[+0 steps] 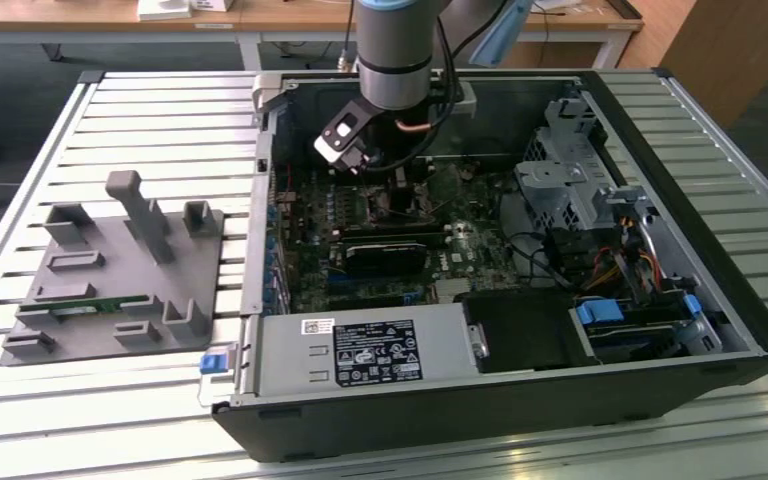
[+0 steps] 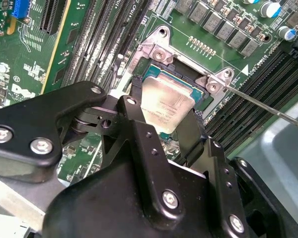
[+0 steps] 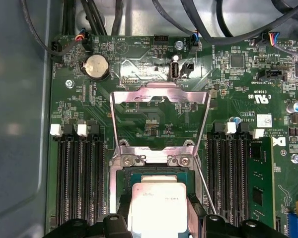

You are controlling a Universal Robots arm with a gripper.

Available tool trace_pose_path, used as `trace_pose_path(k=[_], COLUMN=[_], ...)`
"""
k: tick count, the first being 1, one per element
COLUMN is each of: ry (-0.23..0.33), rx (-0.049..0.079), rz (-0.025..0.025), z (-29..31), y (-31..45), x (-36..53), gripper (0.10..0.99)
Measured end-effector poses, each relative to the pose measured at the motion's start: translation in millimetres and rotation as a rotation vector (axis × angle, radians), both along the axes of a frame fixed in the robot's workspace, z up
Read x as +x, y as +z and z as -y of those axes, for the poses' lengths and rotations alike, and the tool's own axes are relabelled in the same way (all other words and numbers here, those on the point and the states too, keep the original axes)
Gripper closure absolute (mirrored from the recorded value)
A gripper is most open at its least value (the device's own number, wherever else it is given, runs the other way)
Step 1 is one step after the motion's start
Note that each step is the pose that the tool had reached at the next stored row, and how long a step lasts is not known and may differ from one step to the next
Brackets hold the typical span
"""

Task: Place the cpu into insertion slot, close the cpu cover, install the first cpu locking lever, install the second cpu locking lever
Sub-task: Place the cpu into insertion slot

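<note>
Over the motherboard inside the open computer case (image 1: 704, 300), my gripper (image 1: 391, 178) reaches down. In both wrist views its black fingers (image 2: 133, 106) flank the cpu (image 2: 165, 104), a silver-topped square chip on a green base, and press its two opposite edges. The cpu (image 3: 156, 203) sits level in or just above the insertion slot (image 3: 120, 186), whose black frame shows around it. The cpu cover (image 3: 159, 95), a silvery frame with a big window, stands tilted open behind the slot. A thin wire locking lever (image 2: 268, 106) sticks out free beside the slot.
Black memory slots (image 3: 77, 183) run on both sides of the socket, one holding a green module (image 3: 258, 183). A coin battery (image 3: 96, 66) and cables lie beyond the cover. A grey fixture (image 1: 117, 270) stands on the slatted table at the exterior view's left.
</note>
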State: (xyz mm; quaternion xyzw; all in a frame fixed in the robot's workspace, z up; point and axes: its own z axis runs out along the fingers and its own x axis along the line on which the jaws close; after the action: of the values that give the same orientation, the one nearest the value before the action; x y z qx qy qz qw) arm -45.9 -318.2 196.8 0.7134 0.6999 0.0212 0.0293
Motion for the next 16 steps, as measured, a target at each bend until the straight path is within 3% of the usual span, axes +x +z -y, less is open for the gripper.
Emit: trace_pose_path(k=[3,16], ry=[0.0,0.0], rx=[0.0,0.0], rz=[-0.0019,-0.0019], z=[0.0,-0.1], y=[-0.9,-1.2], x=[0.0,1.3], gripper=[0.561,0.561])
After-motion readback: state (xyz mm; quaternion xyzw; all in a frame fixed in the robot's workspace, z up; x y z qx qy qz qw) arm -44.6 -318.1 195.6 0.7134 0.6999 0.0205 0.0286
